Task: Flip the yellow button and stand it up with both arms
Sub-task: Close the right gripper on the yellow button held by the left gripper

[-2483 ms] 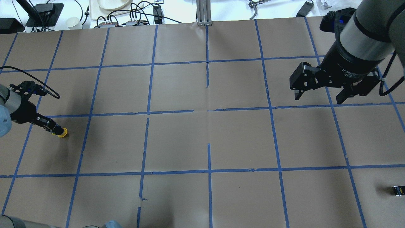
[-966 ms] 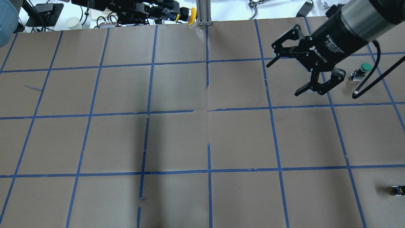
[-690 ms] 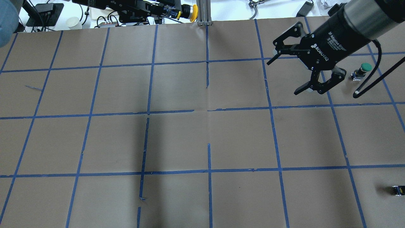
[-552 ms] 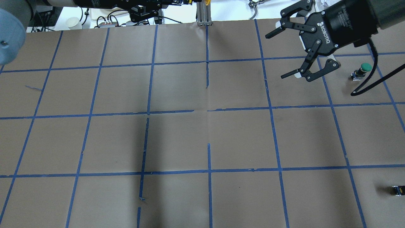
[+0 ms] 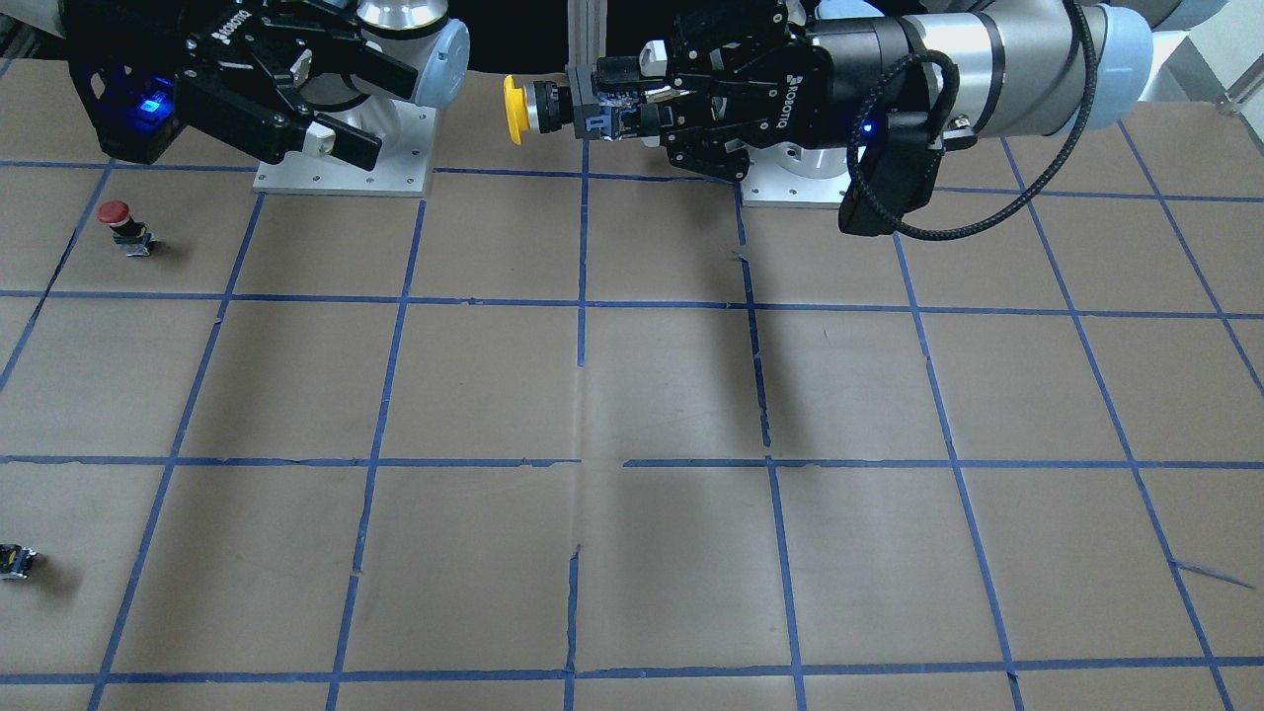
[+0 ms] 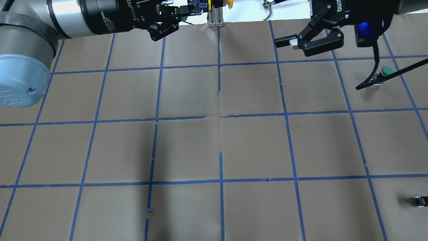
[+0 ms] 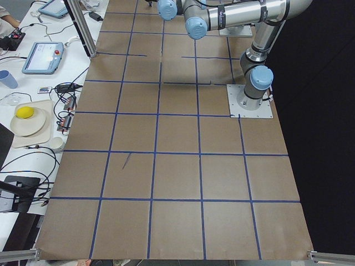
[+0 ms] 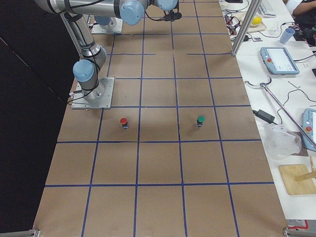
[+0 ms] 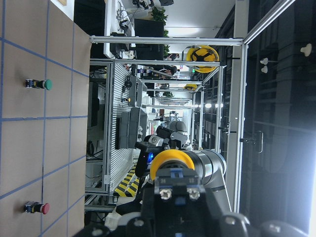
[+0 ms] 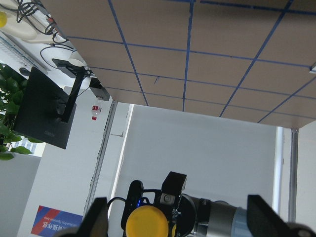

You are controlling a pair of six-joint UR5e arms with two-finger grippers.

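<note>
The table (image 6: 254,144) is lit evenly from above; soft shadows are cast across its middle; beyond its far edge, white surfaces are overexposed.

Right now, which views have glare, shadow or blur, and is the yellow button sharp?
Left wrist view: the right side is dark, but the yellow button is sharp. Right wrist view: the fingers of the right claw are blurred. Front-facing view: even light, one arm shadow across the table. Overhead view: the top edge cuts the button.
</note>
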